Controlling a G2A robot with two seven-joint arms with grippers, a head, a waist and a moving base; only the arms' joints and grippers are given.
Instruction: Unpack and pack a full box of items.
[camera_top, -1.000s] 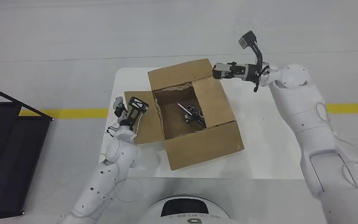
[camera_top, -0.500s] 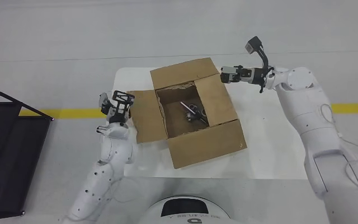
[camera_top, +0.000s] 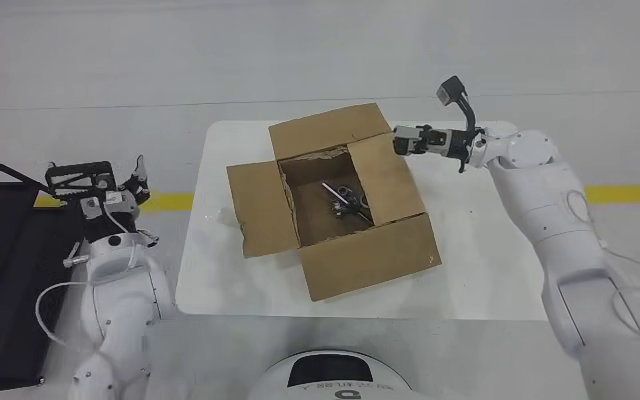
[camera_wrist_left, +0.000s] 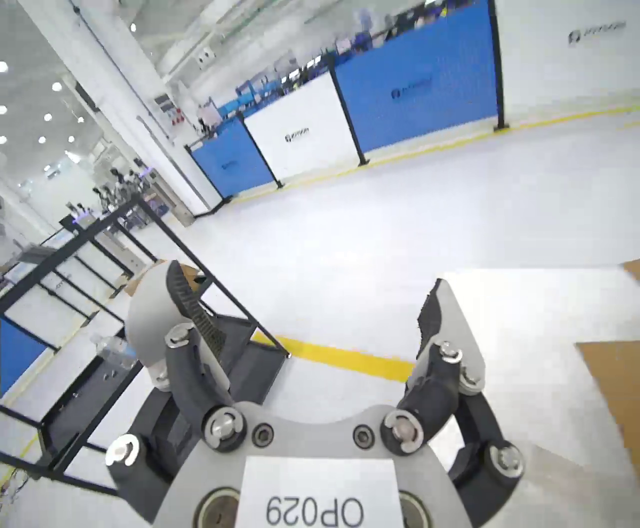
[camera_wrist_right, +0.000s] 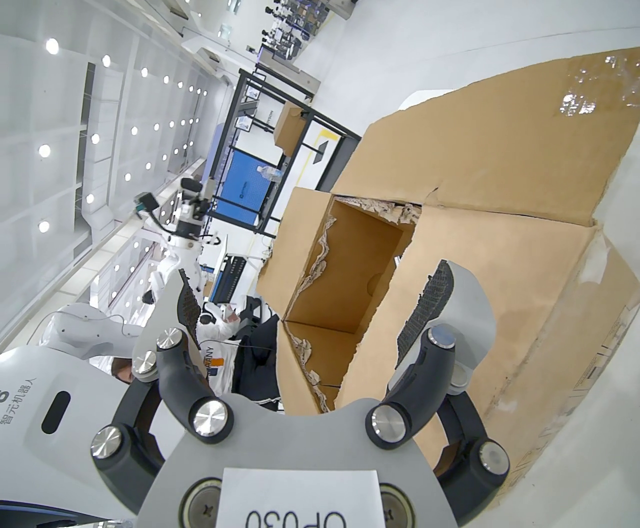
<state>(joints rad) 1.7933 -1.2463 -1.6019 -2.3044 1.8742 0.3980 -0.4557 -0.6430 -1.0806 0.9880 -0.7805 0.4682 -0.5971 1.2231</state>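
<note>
Right tool (camera_top: 399, 140) spread, empty, by box (camera_top: 370, 260) flap | left tool (camera_wrist_left: 305, 280) spread, empty, beyond table (camera_top: 480, 250) edge

Left end effector (camera_wrist_left: 307, 286), right end effector (camera_wrist_right: 315, 276): fingers wide apart.

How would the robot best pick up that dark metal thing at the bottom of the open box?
Probably from straight above, since the box walls close off every side. The dark metal item lies flat, a thin straight shaft sticking out; jaws across that shaft look easiest.
</note>
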